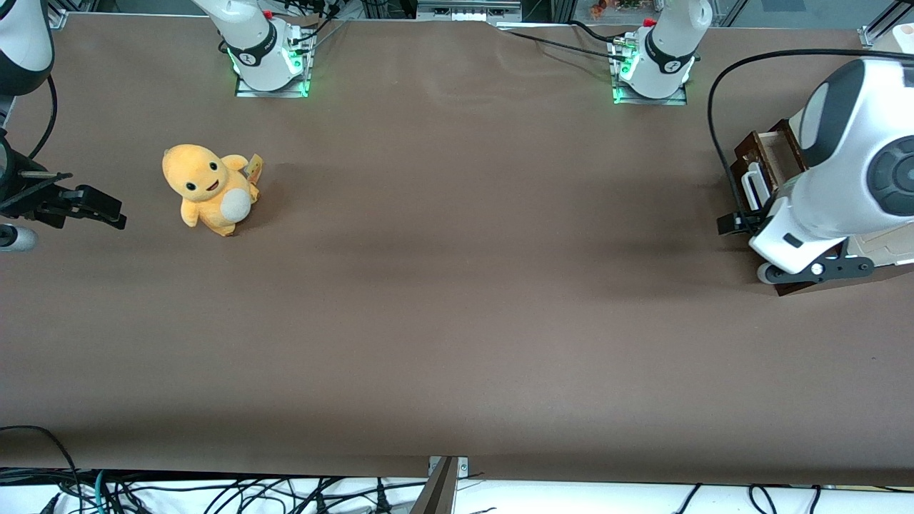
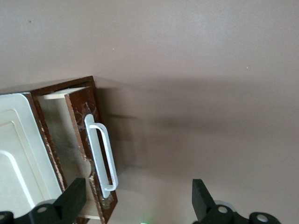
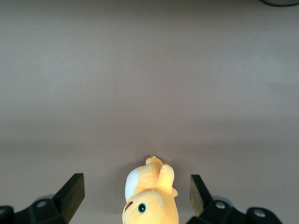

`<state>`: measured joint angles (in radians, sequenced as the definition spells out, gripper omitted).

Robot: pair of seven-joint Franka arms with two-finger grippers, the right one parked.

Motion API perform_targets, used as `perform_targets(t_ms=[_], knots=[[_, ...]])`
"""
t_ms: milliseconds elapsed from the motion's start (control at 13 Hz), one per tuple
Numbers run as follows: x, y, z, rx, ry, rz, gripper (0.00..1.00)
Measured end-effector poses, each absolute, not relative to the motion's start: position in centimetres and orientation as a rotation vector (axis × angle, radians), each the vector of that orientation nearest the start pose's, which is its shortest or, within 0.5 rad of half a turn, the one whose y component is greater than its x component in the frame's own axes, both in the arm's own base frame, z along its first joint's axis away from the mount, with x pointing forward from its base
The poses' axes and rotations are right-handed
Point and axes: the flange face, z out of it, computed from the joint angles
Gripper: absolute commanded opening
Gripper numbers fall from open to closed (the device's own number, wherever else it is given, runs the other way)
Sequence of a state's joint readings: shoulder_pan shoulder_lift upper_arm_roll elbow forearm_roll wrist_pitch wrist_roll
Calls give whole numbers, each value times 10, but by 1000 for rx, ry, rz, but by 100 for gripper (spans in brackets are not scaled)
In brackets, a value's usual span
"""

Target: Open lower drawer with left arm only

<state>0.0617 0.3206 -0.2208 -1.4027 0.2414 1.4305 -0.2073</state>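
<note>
The lower drawer (image 2: 79, 135) has a dark brown front and a long white bar handle (image 2: 100, 154). It stands pulled part way out, and pale beige wood (image 2: 58, 133) shows inside it. In the front view the drawer (image 1: 770, 158) lies at the working arm's end of the table, partly hidden under the left arm (image 1: 846, 171). My gripper (image 2: 138, 201) is open, low in front of the drawer. One finger (image 2: 74, 196) is by the end of the drawer front and the other (image 2: 202, 198) is over bare table. The handle's end lies between them, and neither touches it.
A cream panel (image 2: 16, 149) sits next to the drawer opening. An orange plush toy (image 1: 209, 187) stands toward the parked arm's end of the table. Two arm bases (image 1: 271, 61) (image 1: 653, 64) are mounted farthest from the front camera. Brown tabletop (image 1: 457, 271) spreads between them.
</note>
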Motion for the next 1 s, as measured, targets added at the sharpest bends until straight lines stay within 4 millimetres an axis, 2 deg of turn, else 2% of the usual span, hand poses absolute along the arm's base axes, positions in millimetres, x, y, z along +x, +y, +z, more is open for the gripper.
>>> perform_targets(t_ms=[309, 463, 1003], knots=[[615, -19, 535, -2975, 20, 343, 100], [612, -12, 545, -2979, 81, 327, 100], [605, 21, 563, -3092, 193, 299, 100]])
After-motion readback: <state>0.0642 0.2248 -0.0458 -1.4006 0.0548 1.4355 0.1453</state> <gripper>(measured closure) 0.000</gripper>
